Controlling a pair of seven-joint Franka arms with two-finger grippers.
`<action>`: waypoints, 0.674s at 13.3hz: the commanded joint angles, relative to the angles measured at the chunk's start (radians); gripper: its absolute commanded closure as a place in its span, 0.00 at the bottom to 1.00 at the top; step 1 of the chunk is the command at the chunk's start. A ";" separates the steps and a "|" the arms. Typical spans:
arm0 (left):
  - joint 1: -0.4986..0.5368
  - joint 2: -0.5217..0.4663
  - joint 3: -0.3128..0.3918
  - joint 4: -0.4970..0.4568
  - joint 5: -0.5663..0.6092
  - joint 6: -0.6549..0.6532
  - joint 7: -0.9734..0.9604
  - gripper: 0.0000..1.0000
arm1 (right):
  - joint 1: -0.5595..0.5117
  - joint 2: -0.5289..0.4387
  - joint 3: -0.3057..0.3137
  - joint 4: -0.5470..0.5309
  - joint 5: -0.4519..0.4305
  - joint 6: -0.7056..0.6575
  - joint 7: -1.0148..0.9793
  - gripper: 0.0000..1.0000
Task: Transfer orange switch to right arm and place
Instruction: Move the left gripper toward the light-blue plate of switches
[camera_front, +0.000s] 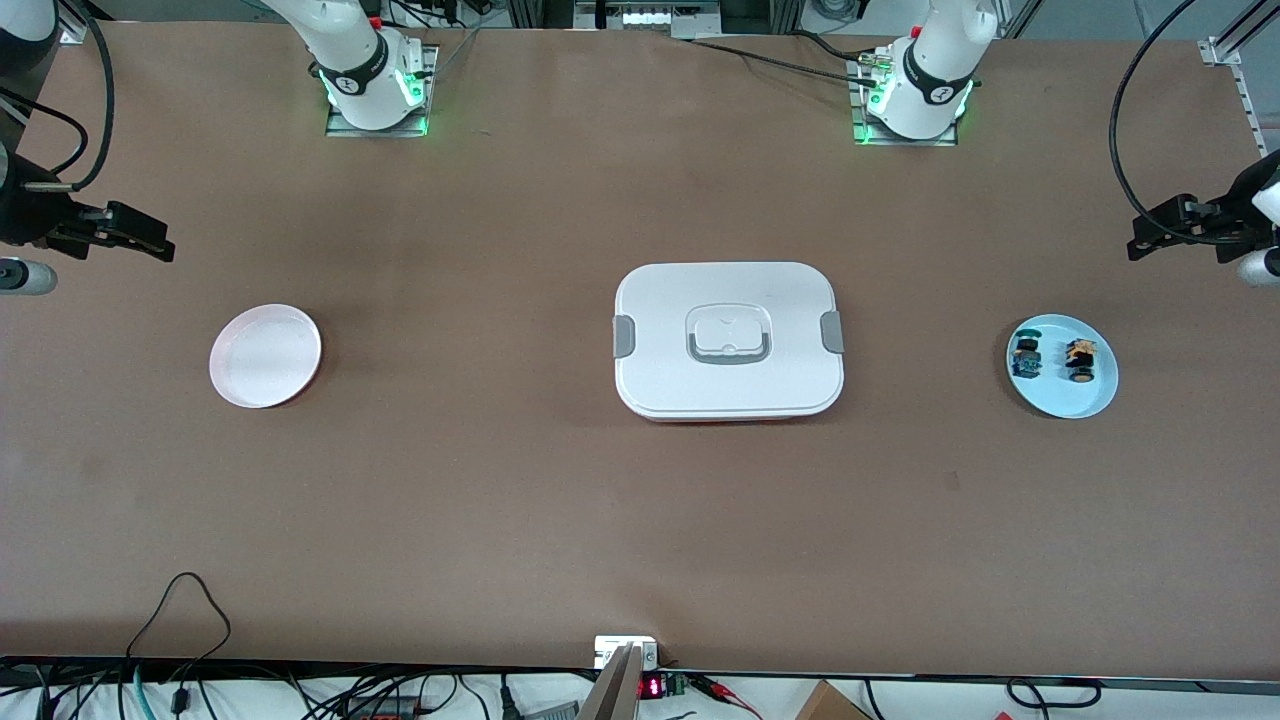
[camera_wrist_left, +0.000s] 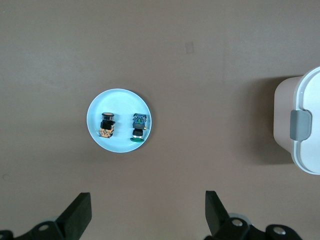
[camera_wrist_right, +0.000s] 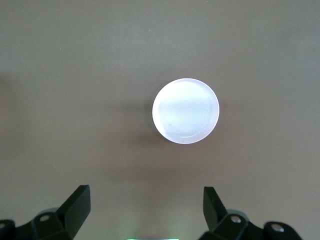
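Rigidity and lightness are suiting the orange switch (camera_wrist_left: 106, 125), lying on the blue plate (camera_wrist_left: 120, 100), to a body-spanning pinch, both the left claw (camera_wrist_left: 148, 212) and the right claw (camera_wrist_right: 147, 210) hanging released.

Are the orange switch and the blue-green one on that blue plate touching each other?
Apart. The left wrist view shows bare blue plate between the orange switch and the blue-green switch.

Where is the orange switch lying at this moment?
In the front view, the orange switch lies on the light blue plate toward the left arm's end of the table, beside the blue-green switch.
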 joint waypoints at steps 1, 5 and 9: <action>0.000 0.016 -0.002 0.036 0.001 -0.047 -0.005 0.00 | 0.000 0.002 0.004 0.016 -0.013 -0.007 -0.005 0.00; 0.001 0.022 0.000 0.043 0.001 -0.062 -0.010 0.00 | 0.009 0.000 0.006 0.016 -0.009 0.011 0.000 0.00; 0.015 0.036 0.004 0.049 0.002 -0.072 0.005 0.00 | 0.009 0.000 0.006 0.016 -0.007 0.008 0.000 0.00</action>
